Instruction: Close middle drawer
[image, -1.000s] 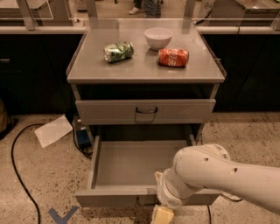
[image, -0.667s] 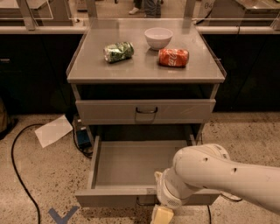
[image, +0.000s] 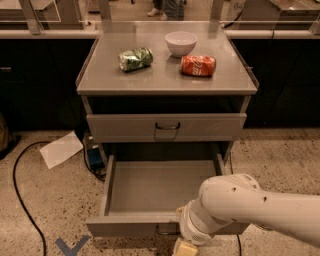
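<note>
The middle drawer (image: 160, 187) is pulled far out of the grey cabinet, showing a bare tray interior. Its flat front (image: 130, 226) faces me at the bottom of the view, and my arm partly covers its small centred handle (image: 166, 230). The top drawer (image: 166, 127) above it is closed, with a dark loop handle. My white arm (image: 250, 207) comes in from the right and bends down in front of the drawer's front. My gripper (image: 184, 248) sits at the very bottom edge, just below the handle, mostly cut off.
On the cabinet top (image: 165, 82) lie a green can (image: 135, 58), a white bowl (image: 181, 42) and a red packet (image: 198, 65). On the floor to the left are a sheet of paper (image: 61, 149), a black cable (image: 20, 200) and a blue tape mark (image: 70, 246).
</note>
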